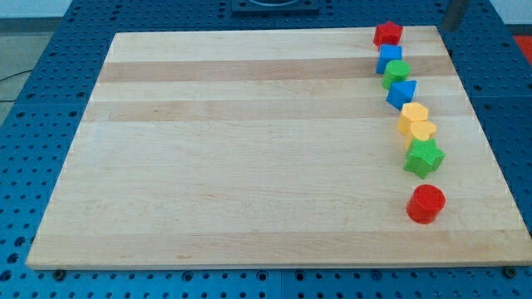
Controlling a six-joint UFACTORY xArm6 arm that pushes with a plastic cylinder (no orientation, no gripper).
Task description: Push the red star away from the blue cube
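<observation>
The red star (387, 34) lies at the board's top right, close to the top edge. The blue cube (389, 58) sits directly below it, touching or almost touching it. A dark rod enters at the view's top right, and my tip (450, 27) is just beyond the board's top right corner. It is to the right of the red star and a little above it, apart from every block.
Below the blue cube a column runs down the right side: a green round block (396, 73), a blue wedge-like block (402, 93), a yellow hexagon (413, 114), a yellow heart (421, 130), a green star (424, 157) and, set apart, a red cylinder (426, 203). The wooden board (249, 149) lies on a blue perforated table.
</observation>
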